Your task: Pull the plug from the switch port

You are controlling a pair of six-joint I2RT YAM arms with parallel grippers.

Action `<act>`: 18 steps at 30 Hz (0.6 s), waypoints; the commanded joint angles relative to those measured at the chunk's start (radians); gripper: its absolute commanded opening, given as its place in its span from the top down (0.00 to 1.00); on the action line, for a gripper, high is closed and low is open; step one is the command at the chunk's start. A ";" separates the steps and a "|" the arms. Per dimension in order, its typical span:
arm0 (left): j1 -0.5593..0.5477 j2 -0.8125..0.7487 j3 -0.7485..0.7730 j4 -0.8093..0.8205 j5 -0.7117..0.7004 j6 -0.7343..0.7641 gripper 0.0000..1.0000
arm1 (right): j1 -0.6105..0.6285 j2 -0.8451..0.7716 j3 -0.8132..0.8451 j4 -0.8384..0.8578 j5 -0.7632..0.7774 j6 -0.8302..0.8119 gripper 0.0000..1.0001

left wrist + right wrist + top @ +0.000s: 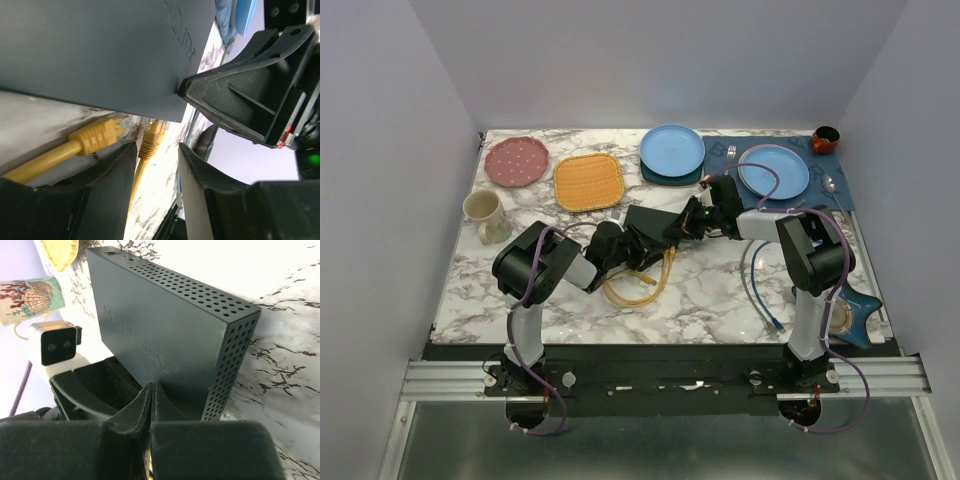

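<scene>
1. While a shell-printed mug [483, 215] stands at the far left of the marble table [710, 290], the left arm reaches toward the middle.
2. The left gripper [157, 150] has its fingers [107, 195] apart, one on each side of a yellow plug [152, 136]. I cannot tell whether they touch it.
3. A second yellow plug [97, 135] sits just beside the first, but only the first meets the switch [165, 325].
4. Their yellow cable [640, 285] loops on the marble toward the near edge.
5. The switch lies flat at the table's centre, between the two grippers.
6. The right gripper [152, 390] has its fingers together, tips pressed onto the switch's top face near a corner.
7. A blue cable [760, 290] trails loose on the marble to the right.
</scene>
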 commanded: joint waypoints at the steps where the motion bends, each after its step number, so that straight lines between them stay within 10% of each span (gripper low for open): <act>1: 0.030 0.052 -0.054 0.069 -0.008 -0.059 0.47 | -0.004 0.013 -0.019 -0.021 0.031 -0.005 0.91; 18: 0.022 0.049 0.026 -0.105 -0.036 0.025 0.46 | -0.004 0.018 -0.016 -0.021 0.027 -0.002 0.91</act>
